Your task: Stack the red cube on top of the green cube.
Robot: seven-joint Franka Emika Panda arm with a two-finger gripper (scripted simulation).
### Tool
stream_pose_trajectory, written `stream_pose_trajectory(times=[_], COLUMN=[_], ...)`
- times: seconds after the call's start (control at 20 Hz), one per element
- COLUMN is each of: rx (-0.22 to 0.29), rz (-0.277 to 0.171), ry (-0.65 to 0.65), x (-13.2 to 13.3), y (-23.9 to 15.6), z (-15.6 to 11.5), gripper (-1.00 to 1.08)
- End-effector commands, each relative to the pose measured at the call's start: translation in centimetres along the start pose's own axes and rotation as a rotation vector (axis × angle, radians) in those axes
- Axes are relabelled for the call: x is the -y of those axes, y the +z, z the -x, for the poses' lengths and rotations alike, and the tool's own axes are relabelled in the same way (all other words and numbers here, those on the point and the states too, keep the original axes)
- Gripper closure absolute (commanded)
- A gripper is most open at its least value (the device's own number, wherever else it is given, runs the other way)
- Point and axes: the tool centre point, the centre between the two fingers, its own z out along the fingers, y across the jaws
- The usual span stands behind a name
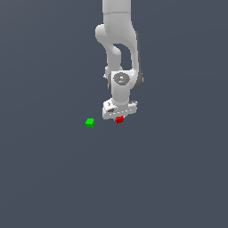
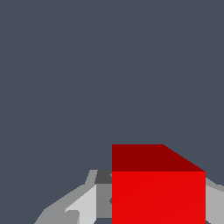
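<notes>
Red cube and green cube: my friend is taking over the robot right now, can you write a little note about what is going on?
Gripper: down at the red cube. The wrist view shows the red cube between the fingers, but I cannot tell whether they are shut on it.
Green cube: sits alone on the floor, toward the exterior view's left of the red cube, apart from it.
Done: the arm has reached the red cube.
Left: grip it firmly if it is not gripped, lift it, carry it over the green cube, set it on top and let go.
</notes>
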Motion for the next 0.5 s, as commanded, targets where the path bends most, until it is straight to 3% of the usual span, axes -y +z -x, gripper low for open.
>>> stream_pose_trajectory(times=[0.0, 0.45], rx=[-0.001, -0.001], rz=[0.000, 0.000], ry=[0.000, 0.000], x=[0.0, 0.0], y=[-1.0, -6.3], z=[0.0, 0.0], gripper=[1.08, 1.08])
